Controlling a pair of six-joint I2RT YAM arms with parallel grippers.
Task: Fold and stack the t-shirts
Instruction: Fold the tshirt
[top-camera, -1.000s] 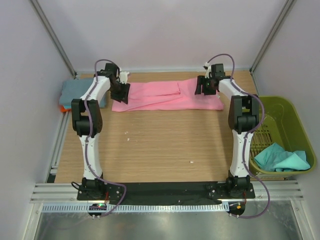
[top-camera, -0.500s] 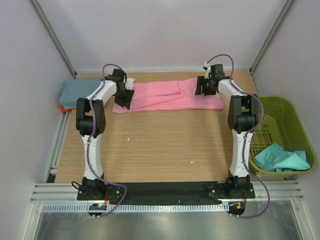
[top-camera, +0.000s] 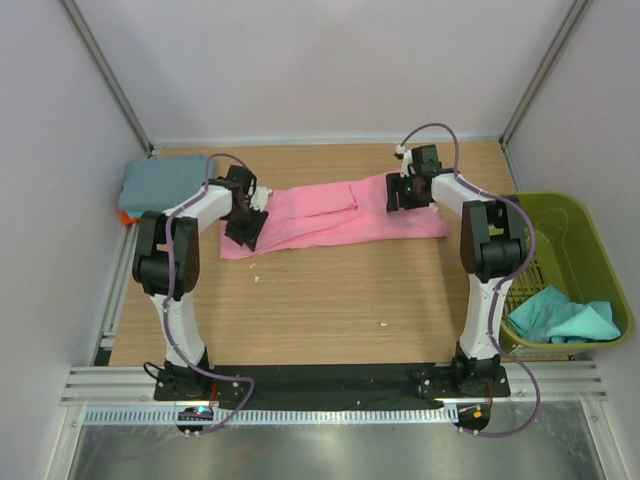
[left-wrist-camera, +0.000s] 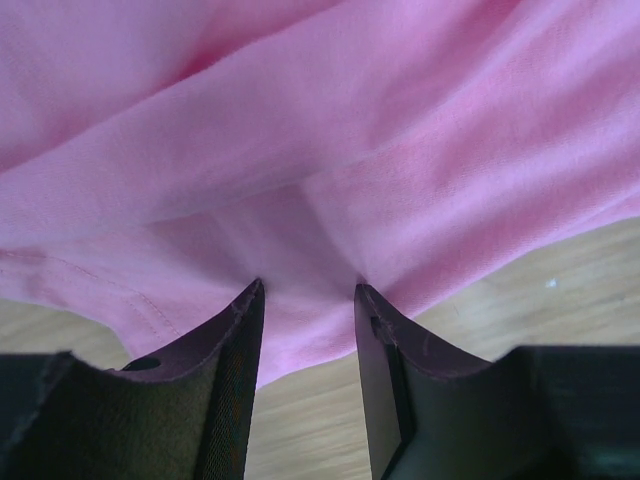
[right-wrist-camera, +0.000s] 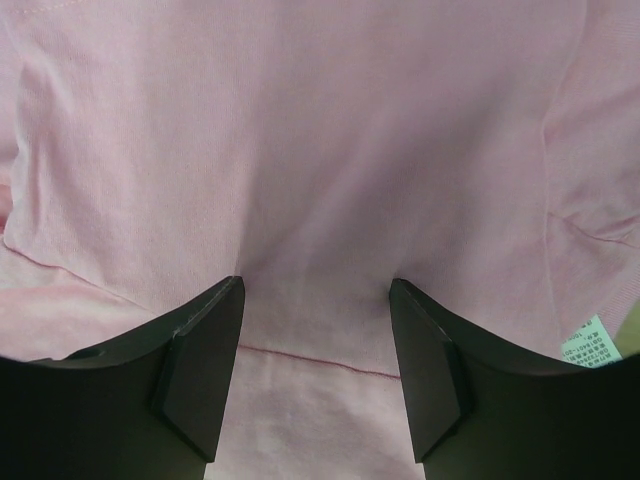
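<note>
The bright pink t-shirt (top-camera: 330, 210) lies as a long band across the far part of the table. My left gripper (top-camera: 245, 225) is at its left end, jaws a little apart, tips pressed into the cloth near its near edge; the left wrist view shows the gripper (left-wrist-camera: 308, 290) on pink cloth (left-wrist-camera: 350, 130). My right gripper (top-camera: 400, 192) is on the shirt's right part, jaws wide apart, tips on flat cloth in the right wrist view (right-wrist-camera: 316, 283). A grey-blue shirt (top-camera: 160, 180) lies folded on an orange one (top-camera: 127, 215) at far left. A teal shirt (top-camera: 560, 315) lies in the basket.
The olive-green basket (top-camera: 590, 230) stands off the table's right edge. A white care label (right-wrist-camera: 585, 343) shows at the pink shirt's right. Bare wood (top-camera: 330, 300) spreads between the shirt and the arm bases. Frame posts stand at both far corners.
My left gripper moved toward the near side, and the pink shirt's left end came with it, so the band now slants. My right gripper shifted slightly nearer.
</note>
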